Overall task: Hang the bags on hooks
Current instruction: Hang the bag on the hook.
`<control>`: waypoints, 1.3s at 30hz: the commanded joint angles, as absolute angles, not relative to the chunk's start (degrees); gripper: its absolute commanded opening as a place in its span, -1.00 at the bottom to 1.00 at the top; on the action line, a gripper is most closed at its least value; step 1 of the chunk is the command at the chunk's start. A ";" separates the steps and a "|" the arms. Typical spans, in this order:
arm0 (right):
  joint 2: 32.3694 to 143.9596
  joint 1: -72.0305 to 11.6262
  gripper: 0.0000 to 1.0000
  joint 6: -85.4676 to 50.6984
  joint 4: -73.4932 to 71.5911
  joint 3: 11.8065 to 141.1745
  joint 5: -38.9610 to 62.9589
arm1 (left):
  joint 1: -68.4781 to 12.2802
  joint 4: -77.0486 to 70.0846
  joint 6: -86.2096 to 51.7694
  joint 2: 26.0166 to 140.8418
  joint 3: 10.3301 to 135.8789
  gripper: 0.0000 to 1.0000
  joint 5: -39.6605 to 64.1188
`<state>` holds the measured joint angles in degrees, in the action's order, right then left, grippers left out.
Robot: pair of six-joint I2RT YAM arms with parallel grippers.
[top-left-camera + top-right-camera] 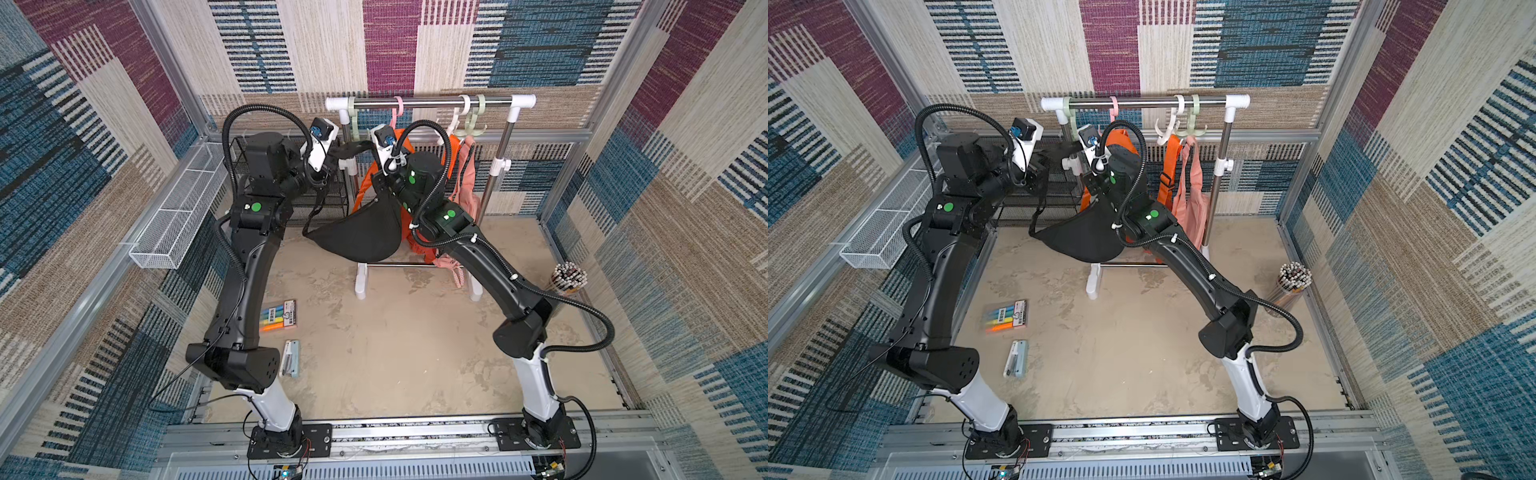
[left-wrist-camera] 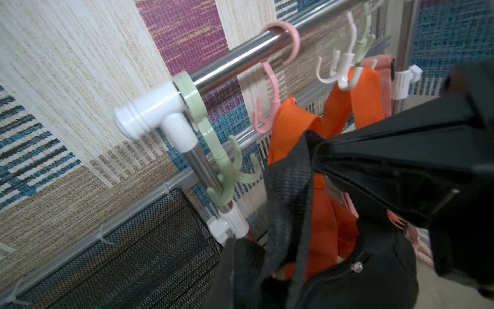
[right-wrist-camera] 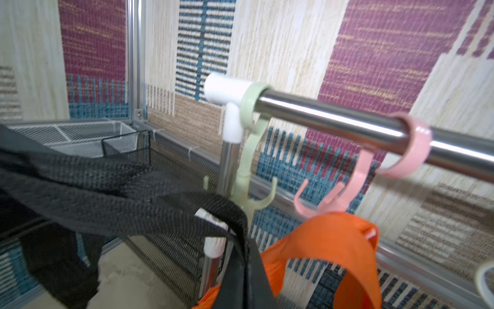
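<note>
At the left end of the rail (image 2: 240, 61), the black bag (image 1: 361, 237) hangs in the air between both arms, clear of the table (image 1: 395, 353) and not on any hook yet. Left hand (image 1: 351, 149) is clamped on its webbing strap (image 3: 120, 182). Right hand (image 1: 382, 185) is closed on the bag's strap.

The nearest free target is the green hook (image 2: 230, 171), just beside the rack post. The strap sits near its prongs but isn't over one.

Risks I see:
- The prongs are short and splayed. If the strap goes in flat or twisted, it rides over a tip and slides off.
- The hook hangs from a ring on the rail, so I'd expect it to swing or spin when pushed and dodge the strap.
- The post is tight beside the hook, so my left hand could clip it and shove the light rack.
- The orange bag (image 2: 294, 120) is pressed against the black one just under the pink hook (image 2: 267, 107), and the strap could snag its handles or drag it off.
- If I open either hand before the strap seats, the bag drops to the table.
- The right wrist view is blurry, so I can't judge depth to the prongs well.
</note>
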<state>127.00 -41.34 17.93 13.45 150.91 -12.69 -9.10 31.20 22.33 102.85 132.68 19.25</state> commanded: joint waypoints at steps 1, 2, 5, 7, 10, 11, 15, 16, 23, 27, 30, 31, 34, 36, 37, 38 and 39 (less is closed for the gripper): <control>130.96 -41.16 -1.00 20.97 16.01 157.93 -14.60 | -8.80 42.11 18.55 109.90 145.71 -1.00 16.15; 130.53 -40.94 -1.00 21.69 13.15 156.08 -15.69 | -8.71 41.49 17.55 111.19 147.38 -1.00 15.41; 128.64 -39.79 -1.00 20.75 5.43 149.99 -15.45 | -8.55 38.59 17.20 114.42 151.02 -1.00 13.10; 129.67 -39.47 -1.00 20.54 4.10 150.92 -15.45 | -8.23 36.69 16.92 116.63 153.35 -1.00 12.13; 132.11 -39.46 -1.00 22.20 4.09 154.20 -17.21 | -7.09 33.56 15.34 120.17 156.61 -1.00 13.24; 132.19 -39.46 -1.00 22.56 3.79 154.00 -17.56 | -6.80 32.39 14.99 121.12 157.37 -1.00 13.18; 132.46 -39.38 -1.00 22.59 2.86 152.00 -18.72 | -4.91 28.10 12.43 123.88 157.83 -1.00 15.83; 132.77 -39.38 -1.00 22.63 2.90 152.09 -19.15 | -4.39 27.14 11.56 124.41 157.93 -1.00 16.35; 134.10 -39.38 -1.00 23.12 2.07 152.32 -21.14 | -3.14 21.08 8.73 128.26 158.72 -1.00 18.13; 135.18 -39.37 -1.00 23.72 0.99 152.63 -22.05 | -2.55 18.36 5.81 130.06 159.43 -1.00 18.90; 135.99 -39.33 -1.00 24.13 0.28 152.93 -22.41 | -2.46 16.75 4.20 131.13 159.35 -1.00 19.15; 136.28 -39.29 -1.00 24.21 0.10 153.07 -22.50 | -2.46 16.33 3.88 131.58 159.28 -1.00 19.40; 137.00 -39.11 -1.00 23.87 0.33 153.29 -22.50 | -2.47 16.63 3.04 132.48 159.11 -1.00 19.82; 137.17 -39.02 -1.00 23.32 1.32 153.20 -22.07 | -2.47 17.48 2.90 132.54 158.12 -1.00 20.73; 137.35 -38.99 -1.00 23.11 1.98 153.15 -21.53 | -2.47 18.02 2.82 132.24 157.15 -1.00 21.37; 137.46 -38.94 -1.00 22.54 2.80 153.12 -21.10 | -2.47 18.49 2.96 131.83 155.78 -1.00 22.27; 137.55 -38.96 -1.00 22.14 3.54 153.03 -20.41 | -2.46 18.66 2.99 131.28 154.54 -1.00 22.96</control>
<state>137.47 -39.55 23.70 3.49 152.64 -16.60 -3.29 20.32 5.61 132.07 156.51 24.97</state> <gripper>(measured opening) 0.057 0.056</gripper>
